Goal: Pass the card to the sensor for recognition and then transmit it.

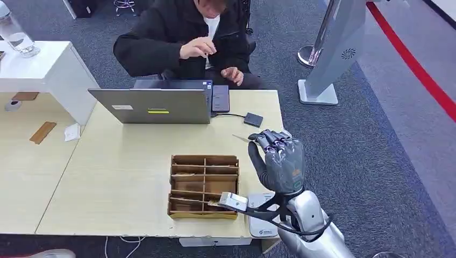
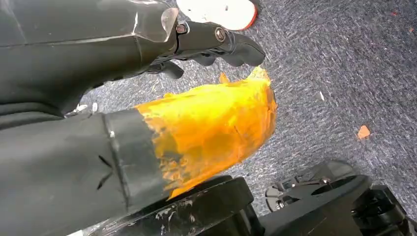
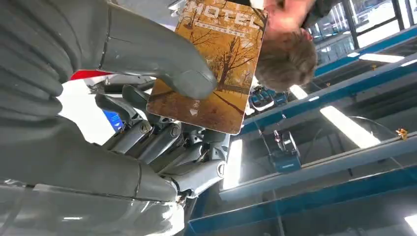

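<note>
My right hand (image 1: 279, 160) is raised above the table's right side, palm turned away from the head view. It pinches a hotel card (image 3: 211, 64) printed with autumn trees between thumb and fingers; in the head view the card (image 1: 241, 138) shows as a thin edge sticking out to the left of the fingertips. A small black box (image 1: 253, 119) on a cable lies just beyond the hand, and a flat white device (image 1: 262, 228) sits at the table's front edge under my forearm. My left hand (image 2: 216, 42) hangs over the grey carpet, holding nothing, its thumb (image 2: 206, 128) coated orange.
A wooden compartment organizer (image 1: 204, 186) stands left of my right hand. A grey laptop (image 1: 153, 105) and a dark phone (image 1: 220, 98) sit at the table's far side, and a person in a black jacket (image 1: 177, 37) sits behind them. A white stand (image 1: 328, 59) is on the carpet to the right.
</note>
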Motion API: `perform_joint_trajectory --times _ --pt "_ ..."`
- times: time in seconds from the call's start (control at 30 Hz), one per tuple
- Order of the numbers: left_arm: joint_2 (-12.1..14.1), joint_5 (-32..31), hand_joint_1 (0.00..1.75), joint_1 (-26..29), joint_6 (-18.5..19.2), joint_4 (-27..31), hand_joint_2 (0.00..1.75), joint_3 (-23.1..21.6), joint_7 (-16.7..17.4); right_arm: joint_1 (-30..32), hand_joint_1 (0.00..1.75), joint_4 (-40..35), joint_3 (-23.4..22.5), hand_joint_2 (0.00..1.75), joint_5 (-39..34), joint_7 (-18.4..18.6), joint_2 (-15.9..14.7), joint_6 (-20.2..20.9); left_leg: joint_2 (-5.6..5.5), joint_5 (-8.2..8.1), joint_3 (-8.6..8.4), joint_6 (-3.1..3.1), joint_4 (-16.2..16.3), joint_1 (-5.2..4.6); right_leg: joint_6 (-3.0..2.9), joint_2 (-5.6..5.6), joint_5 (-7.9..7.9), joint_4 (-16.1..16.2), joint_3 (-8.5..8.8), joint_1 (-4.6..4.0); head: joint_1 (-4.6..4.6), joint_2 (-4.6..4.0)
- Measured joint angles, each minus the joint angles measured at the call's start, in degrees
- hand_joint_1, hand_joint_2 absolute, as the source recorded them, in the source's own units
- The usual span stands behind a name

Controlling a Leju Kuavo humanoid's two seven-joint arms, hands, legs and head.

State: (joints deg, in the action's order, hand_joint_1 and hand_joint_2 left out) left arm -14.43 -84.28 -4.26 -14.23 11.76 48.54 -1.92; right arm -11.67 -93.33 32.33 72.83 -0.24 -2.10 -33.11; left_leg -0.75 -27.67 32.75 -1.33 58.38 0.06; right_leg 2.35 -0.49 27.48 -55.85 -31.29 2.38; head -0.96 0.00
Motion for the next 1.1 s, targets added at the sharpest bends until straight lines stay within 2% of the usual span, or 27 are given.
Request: perform_joint_trajectory --times 0.2,0.57,0.77,1.1 --pt "0.0 0.0 0.0 0.0 0.02 0.0 0.0 0.0 0.0 0.0 1.75 0.0 0.15 1.75 -1.58 -0.63 0.0 0.15 0.0 0.0 0.0 0.0 0.0 0.0 0.0 0.0 0.0 0.0 0.0 0.0 0.0 0.0" --pt "0.02 0.63 0.0 0.04 0.0 0.0 0.0 0.0 -0.07 1.0 1.75 -0.74 0.35 1.75 -11.56 -3.61 0.0 3.71 0.0 0.0 0.0 0.0 0.0 0.0 0.0 0.0 0.0 0.0 -0.01 0.0 0.0 0.0" --pt "0.02 0.81 0.0 0.05 -0.02 0.0 0.0 0.02 -0.07 1.81 1.75 -1.51 0.35 1.75 -12.57 -3.78 0.0 4.13 0.0 0.0 0.0 0.0 0.0 0.0 0.0 0.0 0.0 0.0 -0.01 0.0 0.0 0.0" --pt "0.02 2.08 0.0 0.18 -0.5 0.0 0.0 0.3 -0.57 5.84 1.75 -4.28 -1.14 1.75 -23.78 -5.38 0.0 9.92 -0.01 -0.01 0.01 0.0 0.0 0.0 0.0 -0.01 0.01 0.0 -0.02 0.0 0.0 0.0"
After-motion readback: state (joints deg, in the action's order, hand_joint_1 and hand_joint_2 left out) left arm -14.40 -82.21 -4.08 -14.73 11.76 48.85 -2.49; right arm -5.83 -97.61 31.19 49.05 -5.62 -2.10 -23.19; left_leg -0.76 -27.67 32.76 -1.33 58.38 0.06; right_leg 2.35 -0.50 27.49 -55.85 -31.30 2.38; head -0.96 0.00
